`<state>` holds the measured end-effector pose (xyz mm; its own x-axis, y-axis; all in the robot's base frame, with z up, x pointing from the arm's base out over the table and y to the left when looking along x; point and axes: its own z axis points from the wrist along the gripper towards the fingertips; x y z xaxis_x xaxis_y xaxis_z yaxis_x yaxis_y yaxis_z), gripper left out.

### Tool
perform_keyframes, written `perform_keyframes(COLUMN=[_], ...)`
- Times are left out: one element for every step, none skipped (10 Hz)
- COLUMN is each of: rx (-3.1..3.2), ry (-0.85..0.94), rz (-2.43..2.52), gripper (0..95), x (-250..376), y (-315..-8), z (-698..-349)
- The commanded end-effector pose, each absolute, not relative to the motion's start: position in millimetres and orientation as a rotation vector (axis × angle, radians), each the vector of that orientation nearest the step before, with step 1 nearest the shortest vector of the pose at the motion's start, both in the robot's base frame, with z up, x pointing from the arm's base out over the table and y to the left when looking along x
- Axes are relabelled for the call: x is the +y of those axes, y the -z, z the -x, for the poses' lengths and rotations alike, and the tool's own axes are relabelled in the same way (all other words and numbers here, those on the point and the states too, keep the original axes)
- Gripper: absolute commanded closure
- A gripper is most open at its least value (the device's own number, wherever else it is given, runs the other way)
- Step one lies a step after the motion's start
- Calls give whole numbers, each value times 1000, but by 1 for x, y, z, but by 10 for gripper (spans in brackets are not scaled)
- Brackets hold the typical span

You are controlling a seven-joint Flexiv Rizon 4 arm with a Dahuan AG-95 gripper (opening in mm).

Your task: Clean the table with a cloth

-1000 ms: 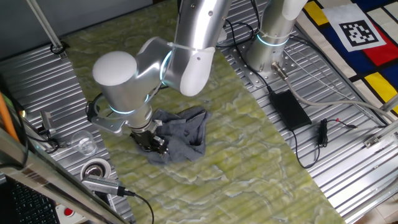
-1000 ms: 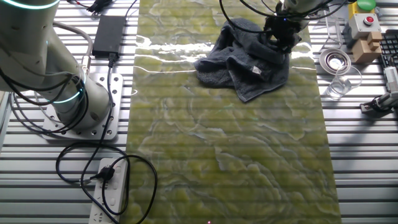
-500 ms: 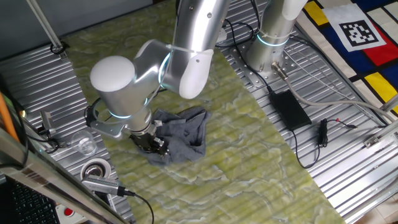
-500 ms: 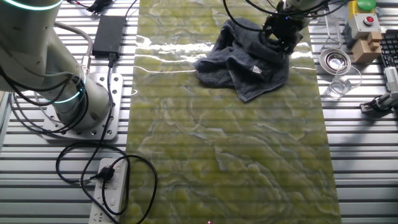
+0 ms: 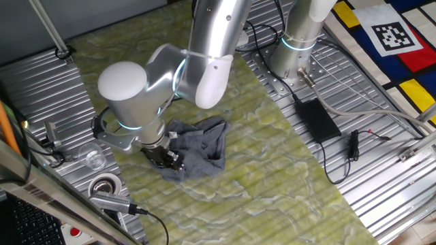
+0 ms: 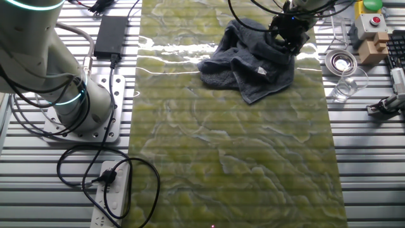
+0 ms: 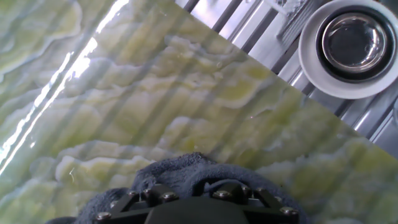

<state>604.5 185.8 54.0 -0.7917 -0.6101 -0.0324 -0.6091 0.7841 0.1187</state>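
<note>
The blue-grey cloth (image 5: pixel 204 146) lies crumpled on the yellow-green marbled table (image 5: pixel 272 177), near its edge by the ribbed metal panel. My gripper (image 5: pixel 167 160) points down into the cloth's near corner and is shut on a fold of it. In the other fixed view the cloth (image 6: pixel 250 60) shows a small pale tag, with the gripper (image 6: pixel 288 41) at its far right corner on the table (image 6: pixel 234 158). In the hand view the cloth (image 7: pixel 180 171) bulges up around the gripper (image 7: pixel 199 196), above the wet-looking table (image 7: pixel 124 93).
A clear glass (image 5: pixel 92 158) and a white ring with a metal centre (image 5: pixel 105 185) sit on the ribbed panel beside the gripper; the ring also shows in the hand view (image 7: pixel 348 43). A black power adapter (image 5: pixel 317 119) and cables lie near the arm's base (image 5: pixel 296 47).
The arm has barely moved, and the held corner of the cloth has stayed in place. The rest of the cloth has barely moved.
</note>
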Motion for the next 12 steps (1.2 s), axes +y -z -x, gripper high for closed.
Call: perform_keyframes(rx=[-2957,-2957,-2959,-2959,-2960,-2961,-2956,-2953,-2952,-2933,-2922,-2910], ry=[197,197,196,196,196,199,201,202,202,168,169,173], rz=[-1008,-1008,-1003,-1001,-998,-994,-991,-984,-985,-1028,-1050,-1075], gripper=[380,380,380,380,380,380,380,380,380,380,380,380], x=[185,184,184,185,186,187,188,190,191,188,180,171], y=[-56,-56,-58,-58,-57,-58,-63,-71,-73,-89,-96,-102], z=[-608,-609,-610,-611,-612,-614,-616,-615,-614,-603,-593,-580])
